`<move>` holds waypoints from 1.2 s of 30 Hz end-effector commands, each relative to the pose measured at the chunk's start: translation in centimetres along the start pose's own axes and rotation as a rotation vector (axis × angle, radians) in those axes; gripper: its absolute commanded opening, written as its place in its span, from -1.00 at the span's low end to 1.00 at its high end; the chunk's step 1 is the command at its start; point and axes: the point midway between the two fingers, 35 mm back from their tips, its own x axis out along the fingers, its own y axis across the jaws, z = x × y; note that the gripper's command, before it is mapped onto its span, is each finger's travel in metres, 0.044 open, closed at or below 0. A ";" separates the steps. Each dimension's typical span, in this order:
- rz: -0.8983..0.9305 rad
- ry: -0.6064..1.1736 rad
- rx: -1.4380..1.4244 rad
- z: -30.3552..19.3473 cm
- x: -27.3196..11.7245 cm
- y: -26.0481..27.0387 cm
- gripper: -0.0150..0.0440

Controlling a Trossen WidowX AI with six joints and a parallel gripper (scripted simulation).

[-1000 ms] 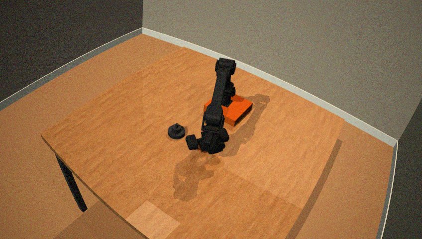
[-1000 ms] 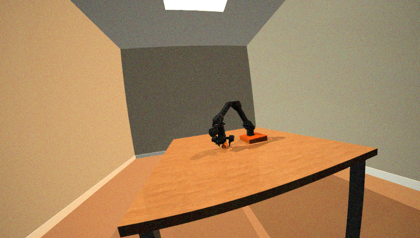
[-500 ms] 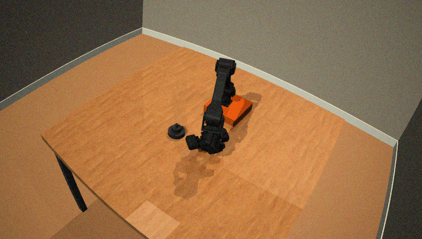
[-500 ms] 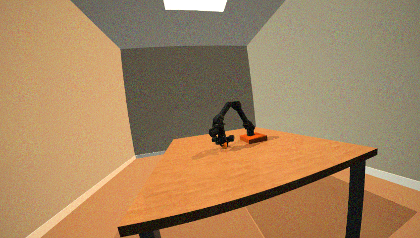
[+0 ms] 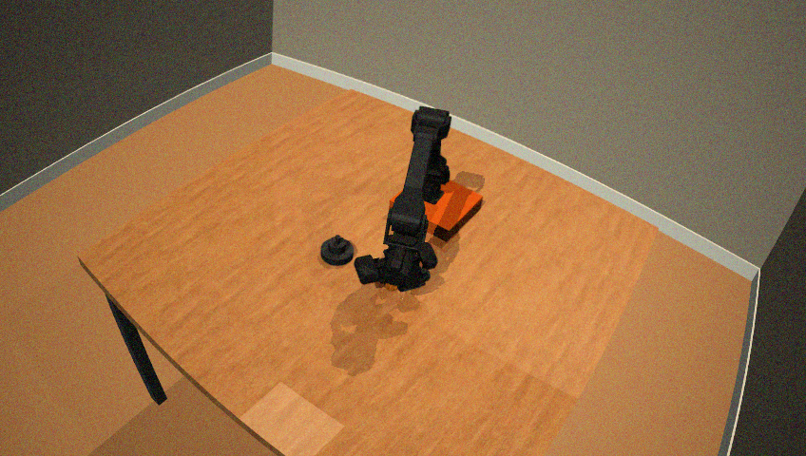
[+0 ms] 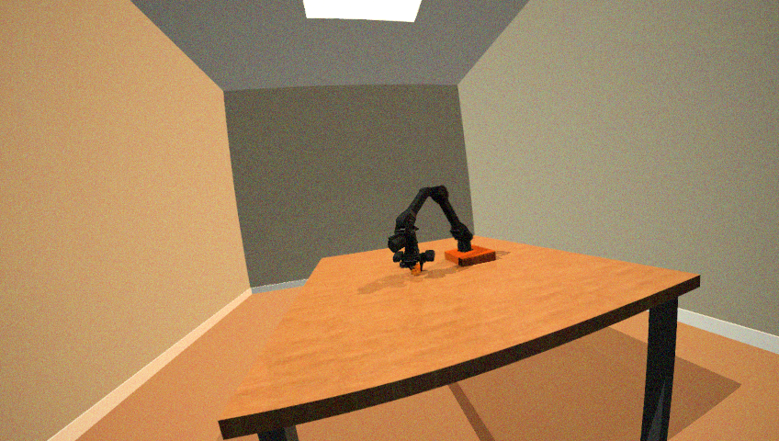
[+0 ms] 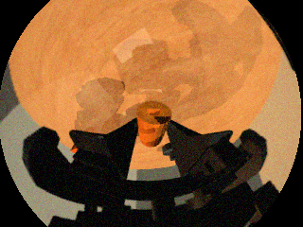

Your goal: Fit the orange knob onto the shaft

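The orange knob (image 7: pixel 151 134) (image 6: pixel 415 269) is between the fingertips of my gripper (image 7: pixel 151 120), which is shut on it. In the wrist view its round end with a dark opening faces the top of the frame. In the top view only a sliver of the knob (image 5: pixel 390 287) shows below the gripper, low over the table. The dark round pedestal (image 5: pixel 336 256) with its upright shaft (image 5: pixel 337 239) stands left of the gripper in the top view, apart from it. In the wrist view a small part of the pedestal (image 7: pixel 168 150) shows beside the right finger. The shaft's flat side cannot be made out.
The wooden table (image 5: pixel 226 225) (image 6: pixel 437 327) carries the arm's orange base block (image 5: pixel 466 200) (image 6: pixel 483 254), behind the gripper in the top view. A pale square patch (image 5: pixel 292 418) shows near the table's front edge. Arm shadows fall around the knob.
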 end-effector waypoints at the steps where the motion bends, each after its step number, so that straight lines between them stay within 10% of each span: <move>1: 0.004 -0.059 0.003 -0.4 -0.1 0.0 0.12; 36: 0.003 -0.658 0.004 -4.2 -0.3 -0.1 0.12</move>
